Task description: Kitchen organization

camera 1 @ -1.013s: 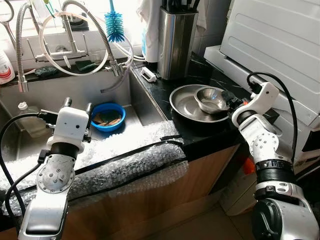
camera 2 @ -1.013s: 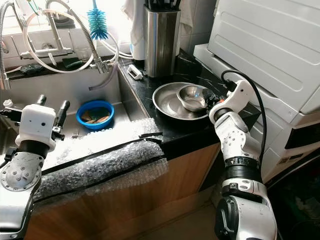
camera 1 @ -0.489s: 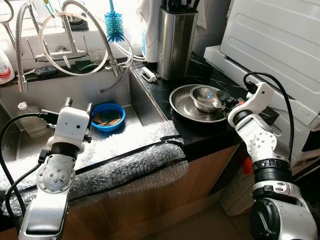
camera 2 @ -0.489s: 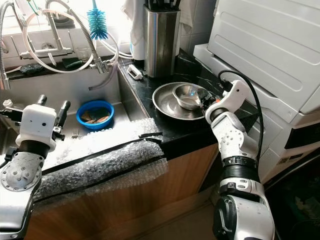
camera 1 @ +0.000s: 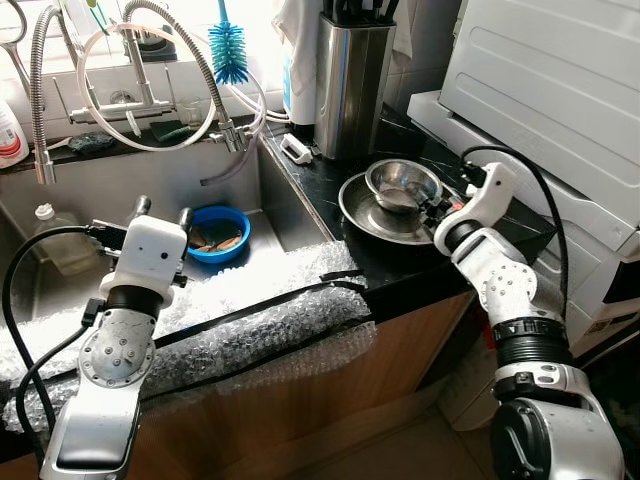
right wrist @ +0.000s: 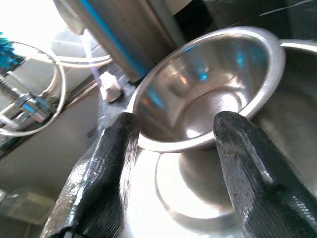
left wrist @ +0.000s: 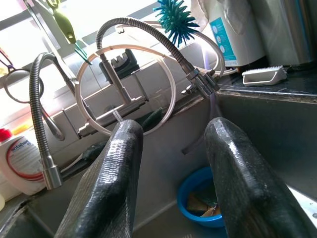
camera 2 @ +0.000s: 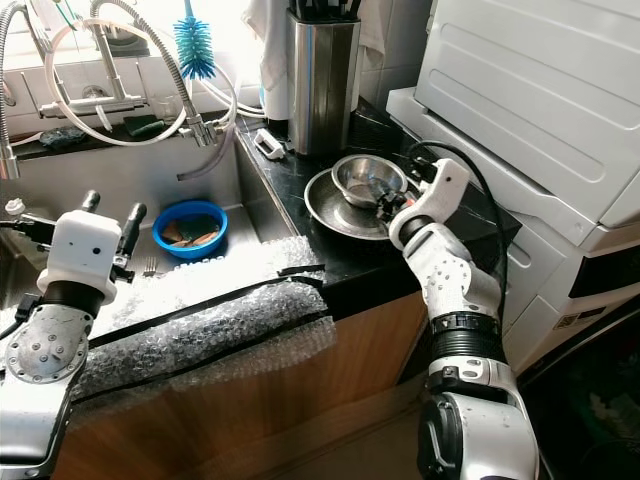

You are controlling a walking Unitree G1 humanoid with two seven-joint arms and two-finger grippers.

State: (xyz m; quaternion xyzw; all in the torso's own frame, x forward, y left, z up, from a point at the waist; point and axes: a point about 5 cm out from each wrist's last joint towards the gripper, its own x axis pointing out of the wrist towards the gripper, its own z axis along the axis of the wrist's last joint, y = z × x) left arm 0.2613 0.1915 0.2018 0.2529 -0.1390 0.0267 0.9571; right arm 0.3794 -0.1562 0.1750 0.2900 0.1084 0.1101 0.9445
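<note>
A small steel bowl [camera 1: 403, 185] rests tilted on a wide steel pan [camera 1: 362, 215] on the black counter. My right gripper [camera 1: 436, 207] is open at the bowl's near rim; in the right wrist view its black fingers [right wrist: 111, 163] flank the bowl [right wrist: 208, 94]. My left gripper [camera 1: 165, 210] is open and empty, raised over the sink's front edge. In the left wrist view its fingers [left wrist: 119, 168] point toward the faucet and a blue bowl [left wrist: 200, 198].
The blue bowl [camera 1: 217, 233] with scraps lies in the sink [camera 1: 120, 190]. Bubble wrap [camera 1: 230, 310] covers the sink's front edge. A steel knife holder [camera 1: 352, 85] stands behind the pan. A white appliance [camera 1: 560, 90] is close on the right. The faucet hose [camera 1: 190, 50] loops above the sink.
My right gripper has moved the small steel bowl to the left. The left arm has shifted slightly to the right.
</note>
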